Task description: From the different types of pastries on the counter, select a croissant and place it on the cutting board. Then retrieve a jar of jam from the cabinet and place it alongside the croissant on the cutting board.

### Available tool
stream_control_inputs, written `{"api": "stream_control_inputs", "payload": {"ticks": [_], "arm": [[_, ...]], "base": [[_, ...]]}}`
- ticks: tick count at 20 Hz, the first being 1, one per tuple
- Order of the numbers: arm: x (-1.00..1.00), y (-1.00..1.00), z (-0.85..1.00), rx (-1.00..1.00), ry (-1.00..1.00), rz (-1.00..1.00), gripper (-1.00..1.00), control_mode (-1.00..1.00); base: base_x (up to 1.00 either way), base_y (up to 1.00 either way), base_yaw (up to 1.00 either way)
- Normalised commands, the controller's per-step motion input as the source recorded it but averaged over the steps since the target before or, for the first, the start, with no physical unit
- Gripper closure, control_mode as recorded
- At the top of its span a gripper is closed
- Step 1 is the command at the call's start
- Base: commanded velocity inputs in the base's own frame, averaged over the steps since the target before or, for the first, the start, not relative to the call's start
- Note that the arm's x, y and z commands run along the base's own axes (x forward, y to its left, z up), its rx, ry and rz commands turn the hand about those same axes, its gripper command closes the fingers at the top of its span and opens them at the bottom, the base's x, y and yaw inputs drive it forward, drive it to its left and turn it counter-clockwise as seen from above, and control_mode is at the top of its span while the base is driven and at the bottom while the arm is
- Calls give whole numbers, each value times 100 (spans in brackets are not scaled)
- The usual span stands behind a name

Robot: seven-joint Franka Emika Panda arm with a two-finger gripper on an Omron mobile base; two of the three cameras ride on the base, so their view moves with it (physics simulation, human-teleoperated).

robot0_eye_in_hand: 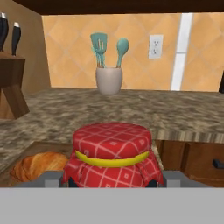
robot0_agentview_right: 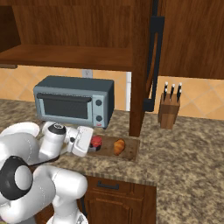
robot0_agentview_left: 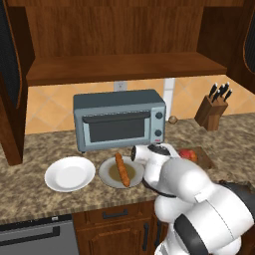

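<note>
The jar of jam (robot0_eye_in_hand: 111,151), topped with a red checked cloth and a yellow band, sits between my fingertips (robot0_eye_in_hand: 52,178) in the hand view. My gripper (robot0_agentview_right: 89,142) is shut on it, low over the left part of the dark cutting board (robot0_agentview_right: 131,151). The plump golden croissant (robot0_agentview_right: 119,146) lies on the board just right of the jar, a small gap apart. I cannot tell whether the jar's base touches the board. The long baguette stick (robot0_agentview_left: 122,169) rests on a grey plate (robot0_agentview_left: 107,175). The open cabinet shelf (robot0_agentview_left: 124,67) is above.
A grey toaster oven (robot0_agentview_left: 119,119) stands behind the plates and a white plate (robot0_agentview_left: 69,174) lies at the left. A knife block (robot0_agentview_right: 169,111) stands at the back right. A cup of teal utensils (robot0_eye_in_hand: 108,78) stands on the far counter. A cabinet post (robot0_agentview_right: 138,87) rises behind the board.
</note>
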Motion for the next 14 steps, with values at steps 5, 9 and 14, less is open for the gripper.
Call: {"api": "stream_control_inputs", "payload": {"ticks": [5,9,14], "arm": [[25,-3,-17,0,0,-2,100,-100],[24,-2,-15,0,0,-2,100,-100],[23,-2,-14,0,0,-2,100,-100]], "base": [[0,0,0],[0,0,0],[0,0,0]]}}
